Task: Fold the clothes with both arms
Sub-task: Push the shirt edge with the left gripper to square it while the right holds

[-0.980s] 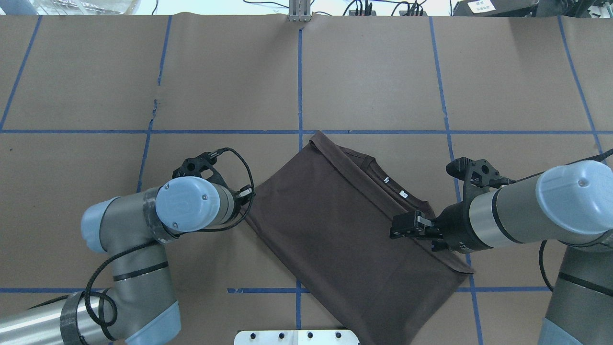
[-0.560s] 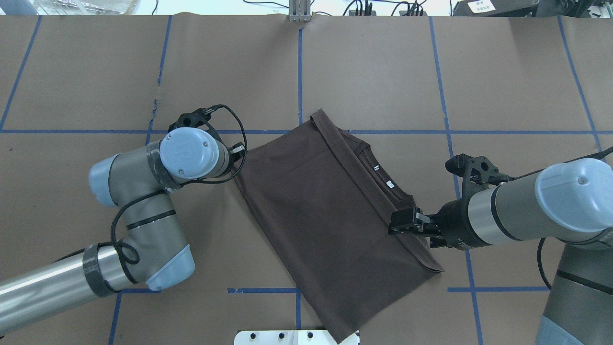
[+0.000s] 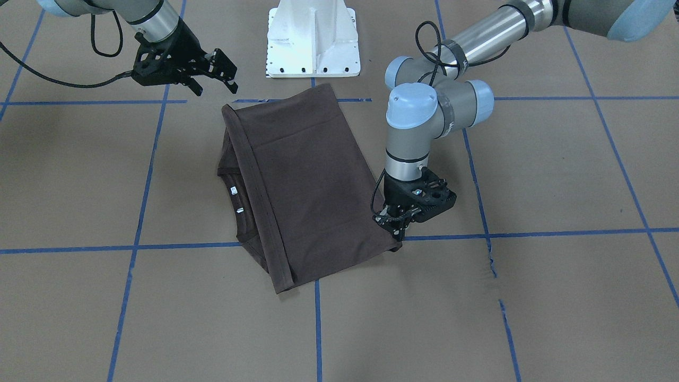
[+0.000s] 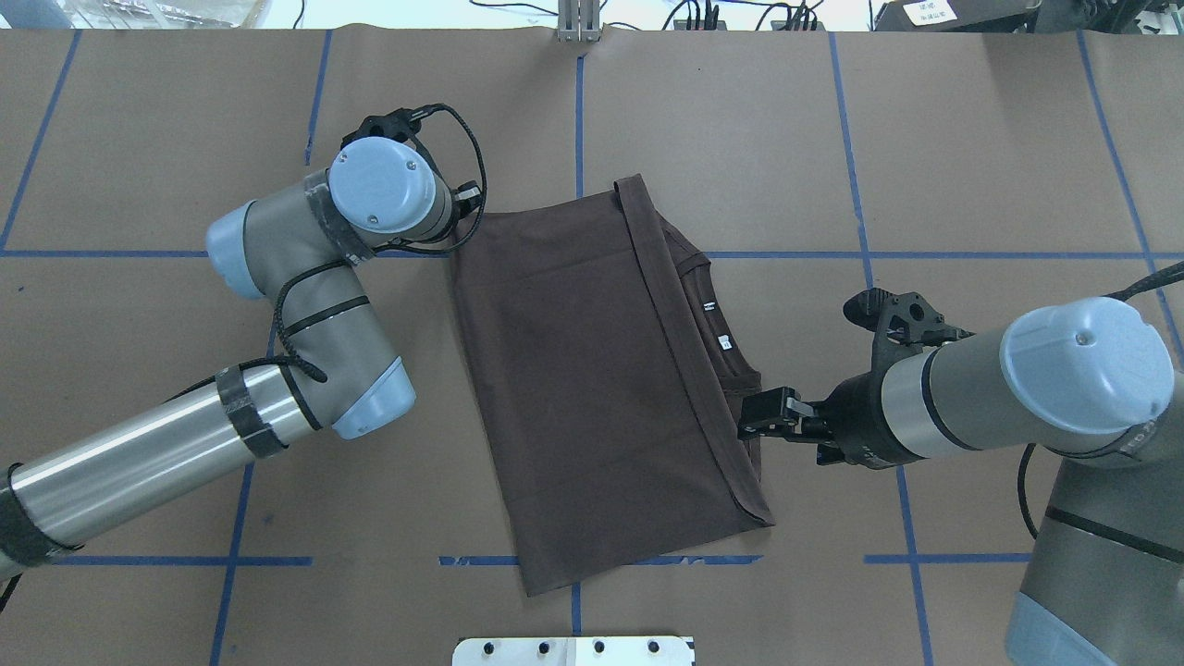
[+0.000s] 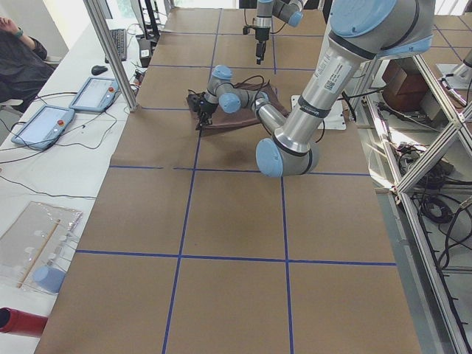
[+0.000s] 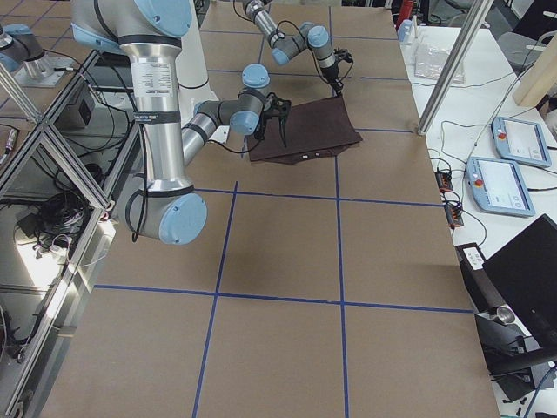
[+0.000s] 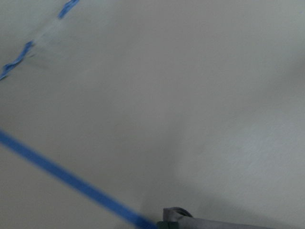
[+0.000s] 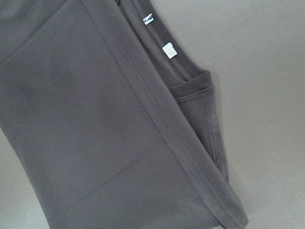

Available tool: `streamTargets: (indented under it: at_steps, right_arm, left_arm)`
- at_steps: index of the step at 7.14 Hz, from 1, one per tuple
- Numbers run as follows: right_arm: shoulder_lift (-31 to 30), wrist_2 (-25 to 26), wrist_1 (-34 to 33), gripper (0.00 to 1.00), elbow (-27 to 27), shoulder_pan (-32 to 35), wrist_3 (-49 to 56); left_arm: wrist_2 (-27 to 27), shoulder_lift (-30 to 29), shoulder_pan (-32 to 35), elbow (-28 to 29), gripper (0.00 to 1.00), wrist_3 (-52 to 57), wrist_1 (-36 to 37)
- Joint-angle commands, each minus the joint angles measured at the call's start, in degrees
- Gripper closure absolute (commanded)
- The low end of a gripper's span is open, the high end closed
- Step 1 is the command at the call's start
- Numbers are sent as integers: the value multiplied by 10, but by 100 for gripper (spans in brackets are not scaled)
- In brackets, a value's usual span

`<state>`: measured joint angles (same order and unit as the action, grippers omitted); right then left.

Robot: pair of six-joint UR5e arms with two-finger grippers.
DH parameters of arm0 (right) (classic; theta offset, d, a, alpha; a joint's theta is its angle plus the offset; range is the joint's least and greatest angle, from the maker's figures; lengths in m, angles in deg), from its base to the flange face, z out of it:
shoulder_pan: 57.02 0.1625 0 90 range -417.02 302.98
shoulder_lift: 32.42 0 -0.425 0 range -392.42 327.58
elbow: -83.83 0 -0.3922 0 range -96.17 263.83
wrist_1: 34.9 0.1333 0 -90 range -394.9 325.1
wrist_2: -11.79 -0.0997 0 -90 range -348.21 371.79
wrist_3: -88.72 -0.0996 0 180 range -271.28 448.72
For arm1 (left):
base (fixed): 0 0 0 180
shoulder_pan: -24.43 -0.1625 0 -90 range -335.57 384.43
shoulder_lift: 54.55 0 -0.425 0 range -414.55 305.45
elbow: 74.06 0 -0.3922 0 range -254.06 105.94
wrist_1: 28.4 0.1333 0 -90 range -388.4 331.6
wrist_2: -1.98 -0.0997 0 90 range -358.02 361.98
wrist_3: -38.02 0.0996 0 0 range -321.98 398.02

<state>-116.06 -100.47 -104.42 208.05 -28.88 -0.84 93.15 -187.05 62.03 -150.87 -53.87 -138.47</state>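
The clothes are one dark brown T-shirt, folded flat on the brown paper, with its hem strip lying beside the collar and white neck labels. My left gripper is down at the table, shut on the shirt's far corner; in the overhead view the wrist hides it. My right gripper hangs open above the shirt's right edge with nothing in it, lifted clear of the cloth in the front-facing view. The right wrist view looks down on the shirt and labels.
The white pedestal base stands just behind the shirt's near edge. The paper is gridded with blue tape lines, one of which has a break beyond the left gripper. A person and tablets are past the table's far edge.
My left arm has swung away from the robot, dragging its shirt corner along, so the shirt turned and slid off the pedestal edge. The right gripper drifted slightly left and stayed open.
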Motion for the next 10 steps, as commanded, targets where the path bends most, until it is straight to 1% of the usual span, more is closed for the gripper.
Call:
streamTargets:
  at_steps: [1,2,3,4,5,6,7,8,9,10]
  right_arm:
    - [1,0,0,0,-1,2,-1]
    - [2,0,0,0,-1,2,-1]
    - [2,0,0,0,-1,2,-1]
    - [2,0,0,0,-2,5,-1]
    - [2,0,0,0,-2,9,0]
    - [2,0,0,0,-2,10,1]
    - [1,8,-1,0,-2,12,7]
    - [1,9,-5,0,-8,16,9]
    - [1,15,-9,0,-15,17,24]
    - [14,22,-32,0,-27,17,58]
  left_arm:
    - [0,-78,18,141,100,43,-106]
    - [0,-107,26,219,100,63,-170]
    - [-3,-111,32,266,100,84,-231]
    - [-5,-115,32,279,100,85,-244]
    - [-5,-115,32,279,100,86,-246]
    - [-5,-115,32,277,7,102,-246]
    - [-5,-116,33,266,0,126,-246]
    - [6,-114,41,235,0,131,-239]
    - [47,-106,41,204,0,132,-209]
    - [79,-82,41,146,0,147,-151]
